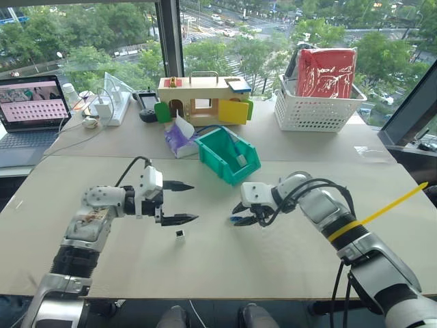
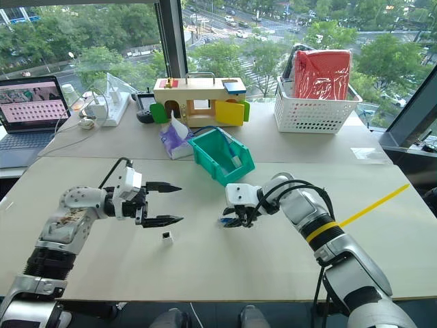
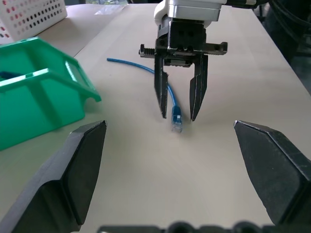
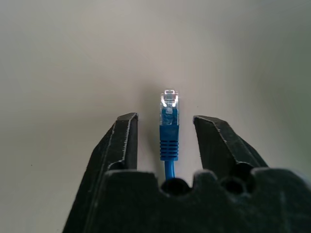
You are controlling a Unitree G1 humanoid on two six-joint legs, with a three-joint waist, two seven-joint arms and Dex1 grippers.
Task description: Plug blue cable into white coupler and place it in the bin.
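Observation:
The blue cable (image 3: 138, 66) lies curved on the beige table, its clear plug (image 4: 169, 111) at the near end. My right gripper (image 3: 179, 116) points down over that plug. It is open, one finger on each side with a gap between each finger and the plug. The white coupler (image 1: 179, 234) stands alone on the table just below my left gripper (image 1: 192, 202). That gripper is open, holds nothing and points toward the right gripper. The teal-green bin (image 1: 220, 166) sits behind both grippers, near the middle of the table.
Along the far edge stand a wooden toy house (image 1: 203, 99), a white lattice basket (image 1: 317, 109) holding a red packet, and a laptop (image 1: 31, 109) at the far left. A purple packet (image 1: 179, 140) lies beside the bin.

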